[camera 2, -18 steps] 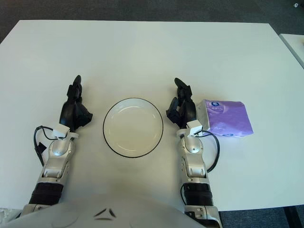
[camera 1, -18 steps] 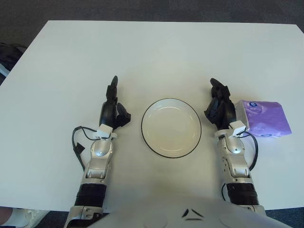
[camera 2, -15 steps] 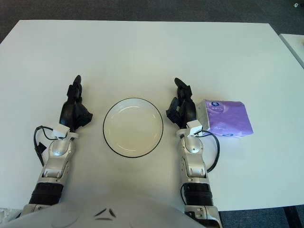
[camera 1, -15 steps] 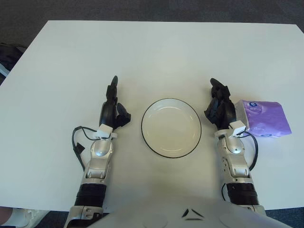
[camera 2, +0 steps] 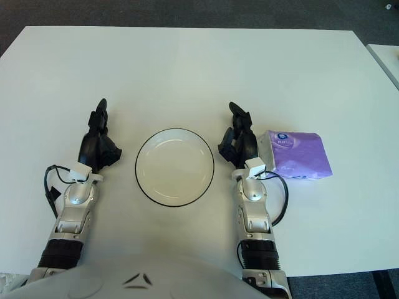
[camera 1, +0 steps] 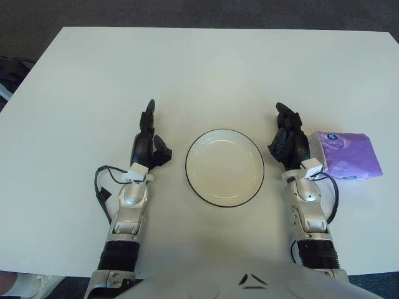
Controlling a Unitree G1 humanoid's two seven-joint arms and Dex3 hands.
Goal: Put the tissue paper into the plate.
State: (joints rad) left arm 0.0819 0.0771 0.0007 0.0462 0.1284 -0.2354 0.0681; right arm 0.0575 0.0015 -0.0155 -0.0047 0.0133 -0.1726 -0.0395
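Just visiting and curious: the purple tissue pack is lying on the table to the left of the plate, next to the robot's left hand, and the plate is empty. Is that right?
Not quite. The purple tissue pack lies to the right of the plate, beside the right hand, as the left eye view shows. The left hand has nothing next to it. The plate is indeed empty.

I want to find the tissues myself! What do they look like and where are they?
Start at the round white plate with a thin black rim in the middle of the white table. Go past the robot's black right hand to a flat, soft purple plastic tissue packet lying beside it. It is the only purple thing there.
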